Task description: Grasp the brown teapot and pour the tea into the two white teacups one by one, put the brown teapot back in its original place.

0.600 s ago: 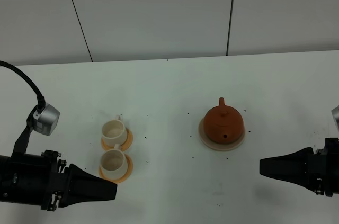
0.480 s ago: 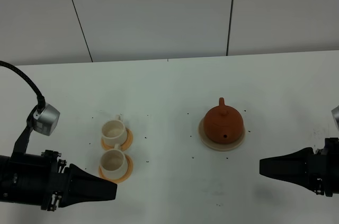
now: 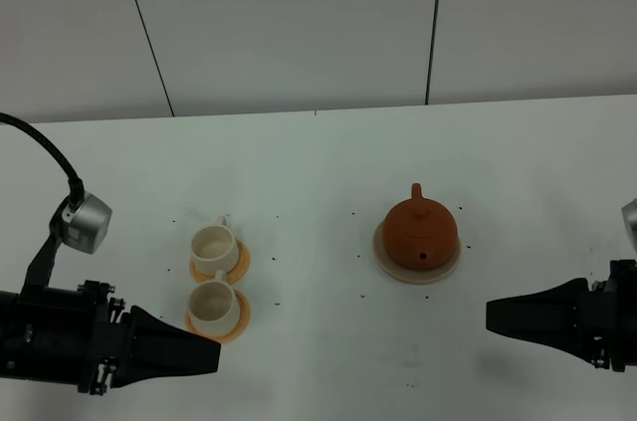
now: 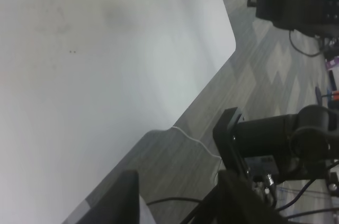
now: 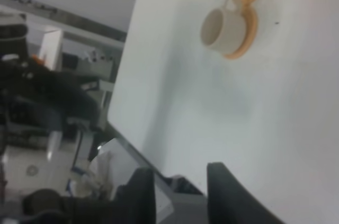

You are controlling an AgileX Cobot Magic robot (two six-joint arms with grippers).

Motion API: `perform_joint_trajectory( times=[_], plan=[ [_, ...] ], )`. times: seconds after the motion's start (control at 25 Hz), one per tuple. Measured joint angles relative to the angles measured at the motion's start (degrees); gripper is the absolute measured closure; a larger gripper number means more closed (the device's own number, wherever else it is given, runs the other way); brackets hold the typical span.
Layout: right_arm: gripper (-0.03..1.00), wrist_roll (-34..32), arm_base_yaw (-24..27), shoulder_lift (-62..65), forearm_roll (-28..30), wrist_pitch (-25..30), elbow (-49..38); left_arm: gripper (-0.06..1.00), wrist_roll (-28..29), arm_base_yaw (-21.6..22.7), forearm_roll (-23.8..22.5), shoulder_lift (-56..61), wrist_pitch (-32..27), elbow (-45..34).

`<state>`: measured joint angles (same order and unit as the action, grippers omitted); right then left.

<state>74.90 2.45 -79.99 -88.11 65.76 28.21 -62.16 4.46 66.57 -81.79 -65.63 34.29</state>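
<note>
On the counter [image 3: 318,172] the brown teapot [image 3: 420,232] sits on its beige coaster [image 3: 398,275], well apart from the left jaws and the right jaws, all partly open and empty, and a badly aimed reach could, I judge, shove the round pot aside instead of gripping it.

- Matte black left gripper [image 3: 211,357], tapering forward to a blunt wedge.
- Behind it a bulky black housing [image 3: 45,339], with small bright screws [image 3: 98,386] near the joint.
- Above the housing a silver-grey camera box [image 3: 85,224] on a black bracket [image 3: 42,267].
- Thick black cable [image 3: 40,147] arching away from the camera box.
- Matching black right gripper [image 3: 493,315], same wedge shape, with pale specks of hardware at its rear.
- Corner of a second grey box [image 3: 630,218] above that rear.
- Up close, dark flat fingers [image 4: 124,198], blurred, two per gripper.
</note>
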Motion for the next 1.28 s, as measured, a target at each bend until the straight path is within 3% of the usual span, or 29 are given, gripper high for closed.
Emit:
perform_joint_trajectory(
  times=[0.28,0.68,0.8,0.96,1.04,1.28],
  plan=[
    [0.73,0.0,0.0,0.0,1.35,2.97,0.0,0.56,0.11,0.0,2.94,0.0,0.0,0.0],
    [0.73,0.0,0.0,0.0,1.47,1.92,0.0,0.57,-0.14,0.0,2.93,2.42,-0.67,0.0],
    [0.73,0.0,0.0,0.0,1.47,1.73,0.07,0.57,1.15,0.0,0.51,7.76,-1.93,0.84],
    [0.73,0.0,0.0,0.0,1.47,1.73,0.07,0.57,11.24,0.0,-9.92,18.52,-1.36,5.05],
    [0.73,0.0,0.0,0.0,1.47,1.73,0.07,0.57,19.65,0.0,-17.19,24.26,0.15,6.93],
    [0.73,0.0,0.0,0.0,1.47,1.63,0.07,0.57,42.64,0.0,-45.09,41.17,2.09,7.84]
  ],
)
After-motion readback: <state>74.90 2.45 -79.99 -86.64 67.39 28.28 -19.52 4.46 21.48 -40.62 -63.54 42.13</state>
